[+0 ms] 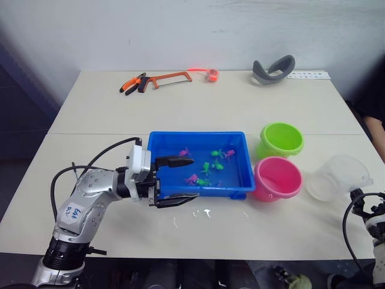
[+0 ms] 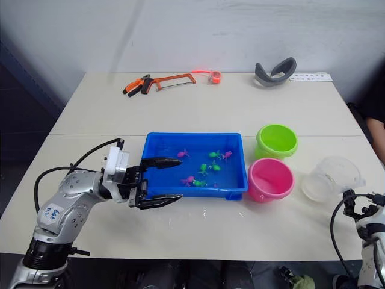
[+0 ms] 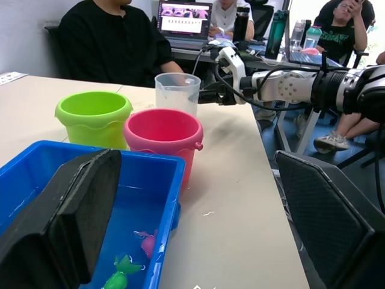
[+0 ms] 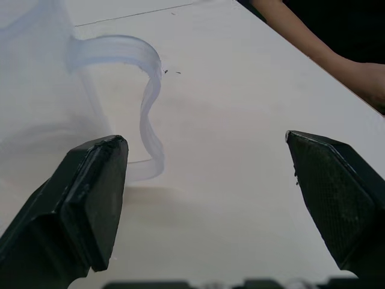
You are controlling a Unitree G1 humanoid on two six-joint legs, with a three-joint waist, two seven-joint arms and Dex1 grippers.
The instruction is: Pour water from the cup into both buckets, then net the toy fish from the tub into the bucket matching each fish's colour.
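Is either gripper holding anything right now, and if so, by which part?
Nothing is held. The left gripper is open at the blue tub's near corner, and the right gripper is open beside the clear cup's handle, not gripping it.

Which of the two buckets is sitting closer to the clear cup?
The pink bucket; it stands right beside the clear cup, while the green bucket sits farther back on the table.
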